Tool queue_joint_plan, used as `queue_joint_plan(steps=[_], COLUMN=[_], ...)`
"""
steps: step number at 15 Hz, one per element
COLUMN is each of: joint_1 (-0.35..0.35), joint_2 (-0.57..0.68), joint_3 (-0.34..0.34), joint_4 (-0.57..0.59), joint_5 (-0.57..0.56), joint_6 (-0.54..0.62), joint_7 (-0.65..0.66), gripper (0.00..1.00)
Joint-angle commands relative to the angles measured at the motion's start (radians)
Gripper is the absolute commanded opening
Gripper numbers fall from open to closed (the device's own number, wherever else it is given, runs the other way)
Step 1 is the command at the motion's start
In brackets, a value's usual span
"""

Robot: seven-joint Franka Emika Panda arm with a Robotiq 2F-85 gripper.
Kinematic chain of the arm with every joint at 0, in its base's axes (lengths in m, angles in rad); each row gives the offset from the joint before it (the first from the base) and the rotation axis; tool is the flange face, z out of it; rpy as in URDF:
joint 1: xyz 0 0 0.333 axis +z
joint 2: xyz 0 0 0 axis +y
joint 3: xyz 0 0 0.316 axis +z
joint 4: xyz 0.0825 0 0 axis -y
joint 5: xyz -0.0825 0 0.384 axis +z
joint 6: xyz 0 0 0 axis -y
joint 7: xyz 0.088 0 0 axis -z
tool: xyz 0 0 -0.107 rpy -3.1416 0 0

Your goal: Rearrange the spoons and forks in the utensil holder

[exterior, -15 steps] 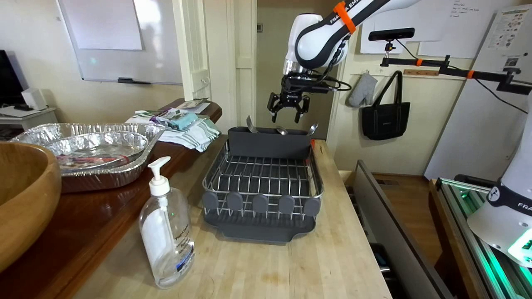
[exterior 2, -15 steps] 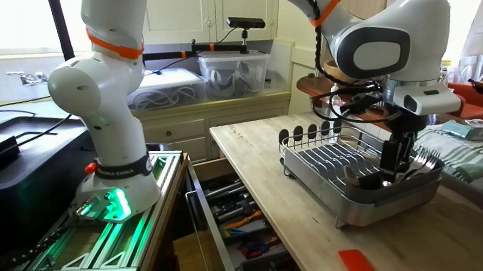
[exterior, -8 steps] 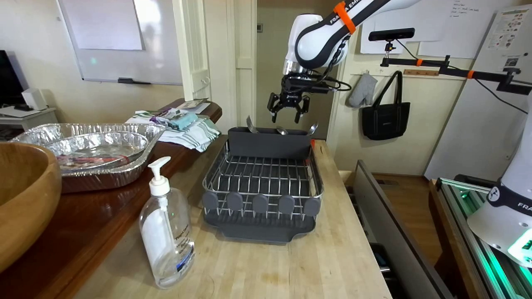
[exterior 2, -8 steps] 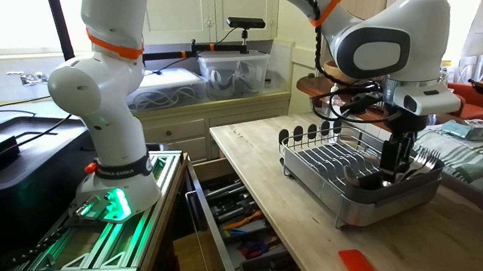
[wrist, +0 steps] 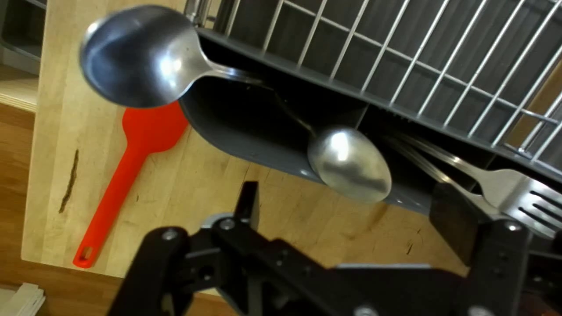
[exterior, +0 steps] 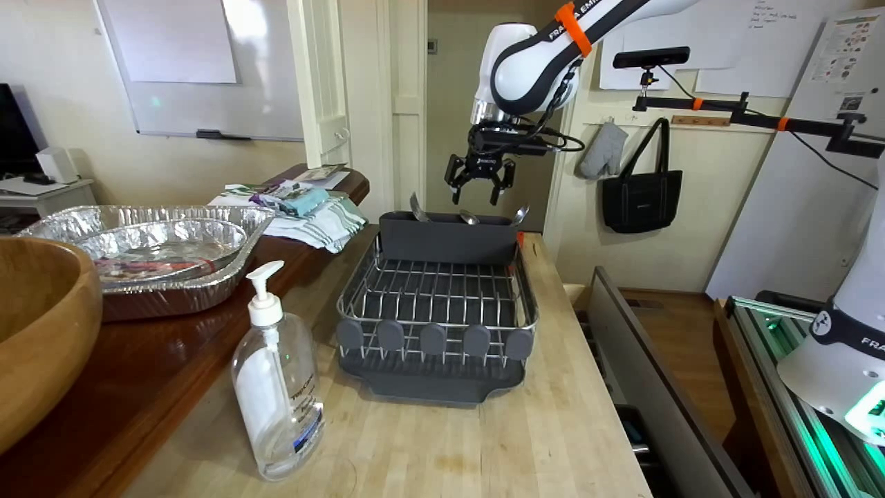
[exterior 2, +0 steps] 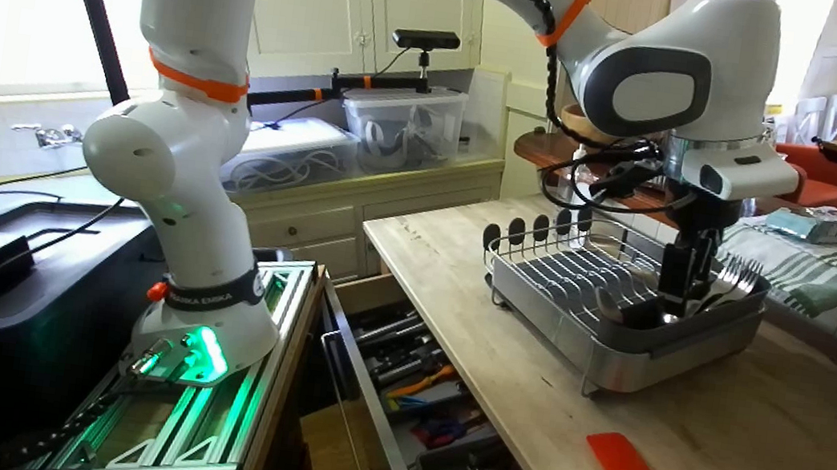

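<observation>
The black two-finger gripper [exterior: 476,198] hangs above the long dark-grey plastic utensil holder [exterior: 448,240], its fingers spread, holding nothing. A silvery oval metal spoon [wrist: 351,164] leans over the holder's long edge; a larger metal spoon [wrist: 142,57] and silvery metal forks [wrist: 509,186] lean at opposite ends. They should be light, stiff, slippery; narrow necks seem safer to grasp than bowls.

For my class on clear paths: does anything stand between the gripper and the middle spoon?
Nothing visible does; the spoon is below the open gripper. In the wrist view one finger overlaps a fork.
</observation>
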Motion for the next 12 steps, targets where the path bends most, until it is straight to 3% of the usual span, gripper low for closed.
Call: queue_joint_plan(steps=[1,12], joint_1=[0.003,-0.014], joint_2=[0.000,0.016], joint_3=[-0.004,-0.002], joint_4=[0.002,0.030], joint_5=[0.002,0.014], joint_6=[-0.002,0.004], joint_7=[-0.002,-0.035], gripper=[1.00,1.00])
